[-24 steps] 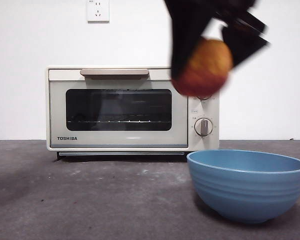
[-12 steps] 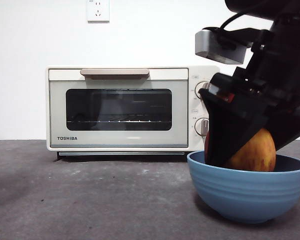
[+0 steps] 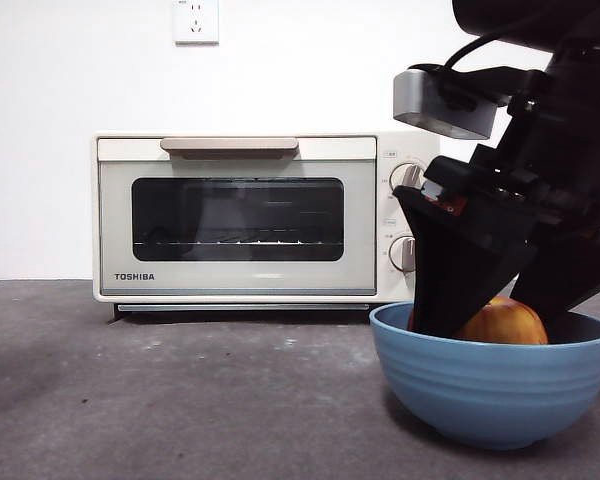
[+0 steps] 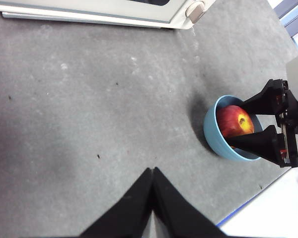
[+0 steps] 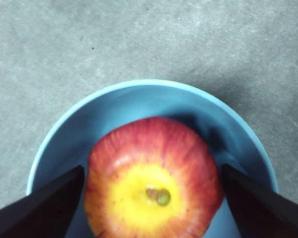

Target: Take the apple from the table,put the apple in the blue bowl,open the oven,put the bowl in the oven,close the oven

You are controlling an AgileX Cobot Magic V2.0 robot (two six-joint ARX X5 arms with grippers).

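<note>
Round red apple (image 5: 151,178), yellow at its dimple, sitting inside the deep matte blue bowl (image 3: 495,385) with faint ridged sides. Right pincer (image 5: 151,191) spread wide, jaws clear of the fruit on either side. Left pincer (image 4: 152,171) pressed closed, empty, above mottled grey desk (image 4: 89,114). Boxy cream oven (image 3: 240,215) behind, door closed.

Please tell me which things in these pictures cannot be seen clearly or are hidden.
- Lower half of the apple: front view, hidden by the wall of the blue bowl.
- Whether the right gripper touches the apple: right wrist view, contact cannot be told.
- Knobs of the oven: front view, partly covered by the right arm; markings too small.
- Oven body: left wrist view, cut off by the picture edge.
- Left gripper: shut, over the table.
</note>
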